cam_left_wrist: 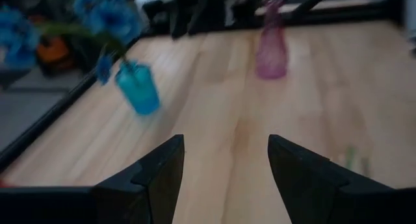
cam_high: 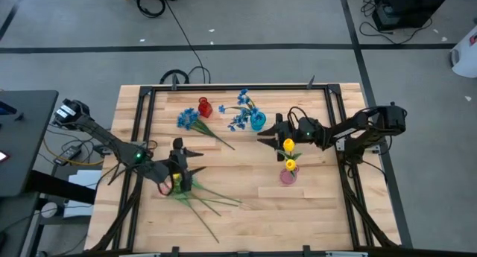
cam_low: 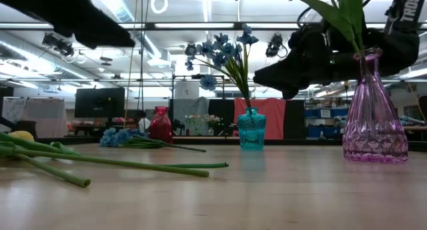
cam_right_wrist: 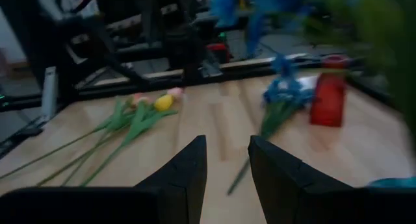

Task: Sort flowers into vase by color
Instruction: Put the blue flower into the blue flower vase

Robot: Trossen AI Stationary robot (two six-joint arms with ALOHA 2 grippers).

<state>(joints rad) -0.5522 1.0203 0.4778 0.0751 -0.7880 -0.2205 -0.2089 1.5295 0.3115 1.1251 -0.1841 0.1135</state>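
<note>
We lower the left gripper (cam_high: 195, 162), jaws spread and empty, over the table beside a bunch of tulips near the table's front-left corner.

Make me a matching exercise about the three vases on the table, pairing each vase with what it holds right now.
Column one:
1. red vase
2. teal vase
3. pink vase

Column two:
A. yellow tulips
B. a spray of blue blossoms
C. nothing; a second blue spray lies on the table beside it

Right pairs: 1-C, 2-B, 3-A
</note>
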